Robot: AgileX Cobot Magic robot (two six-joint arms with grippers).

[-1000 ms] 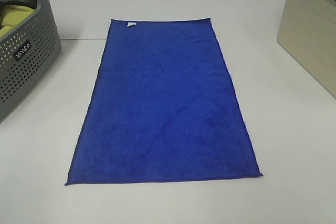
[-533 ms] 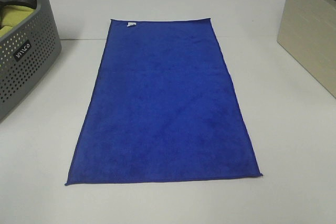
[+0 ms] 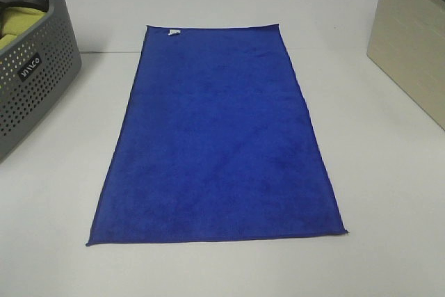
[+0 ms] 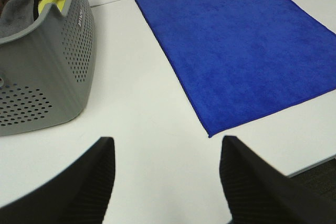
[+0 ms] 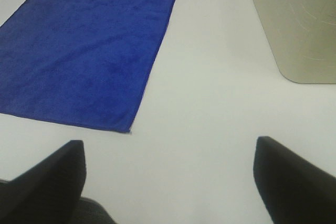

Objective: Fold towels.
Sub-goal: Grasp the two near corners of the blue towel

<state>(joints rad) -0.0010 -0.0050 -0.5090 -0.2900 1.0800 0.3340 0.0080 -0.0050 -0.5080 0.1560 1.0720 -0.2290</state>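
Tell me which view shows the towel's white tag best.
Exterior high: the white tag sits whole at a far corner of the blue towel. Left wrist catches it right at the frame's edge. Right wrist shows only part of the towel, no tag.

Exterior high: above, looking down on whole towel (image 3: pixel 217 144).
Left wrist: low, near basket (image 4: pixel 47 72).
Right wrist: low, near bin (image 5: pixel 299 24).
Shared: towel.

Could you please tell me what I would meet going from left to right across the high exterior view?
Grey perforated plastic laundry basket → royal-blue plush rectangular towel, lying flat → beige rectangular bin.
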